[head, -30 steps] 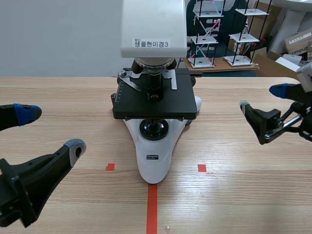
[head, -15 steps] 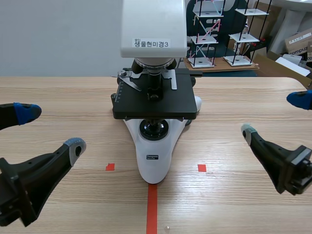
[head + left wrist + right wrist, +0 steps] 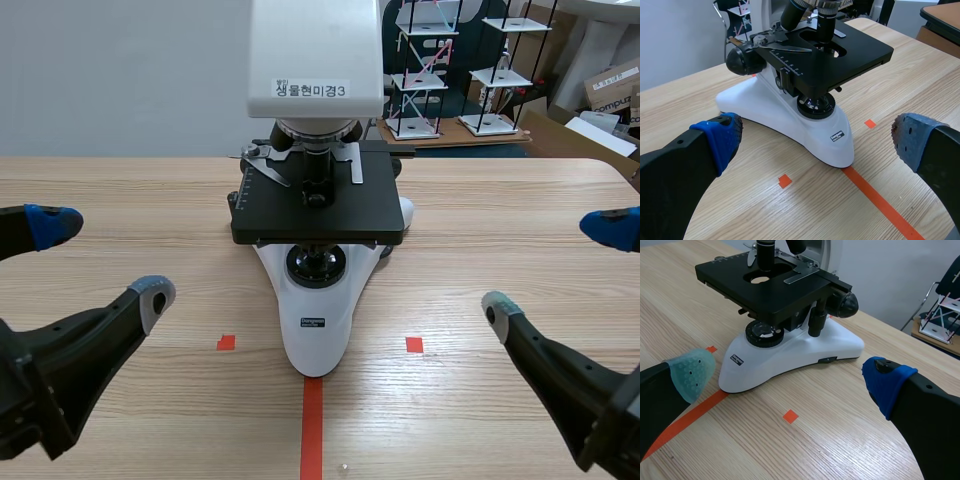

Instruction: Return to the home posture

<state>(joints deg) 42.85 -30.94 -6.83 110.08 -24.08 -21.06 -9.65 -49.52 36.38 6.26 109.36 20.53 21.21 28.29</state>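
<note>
We had the left gripper (image 3: 100, 260) and right gripper (image 3: 553, 267) both spread wide, empty, low over the bench (image 3: 480, 200), flanking the microscope (image 3: 316, 300); we reckoned any inward swing could clip its base.

The microscope's head (image 3: 315, 55) runs past the scene view's top.
</note>
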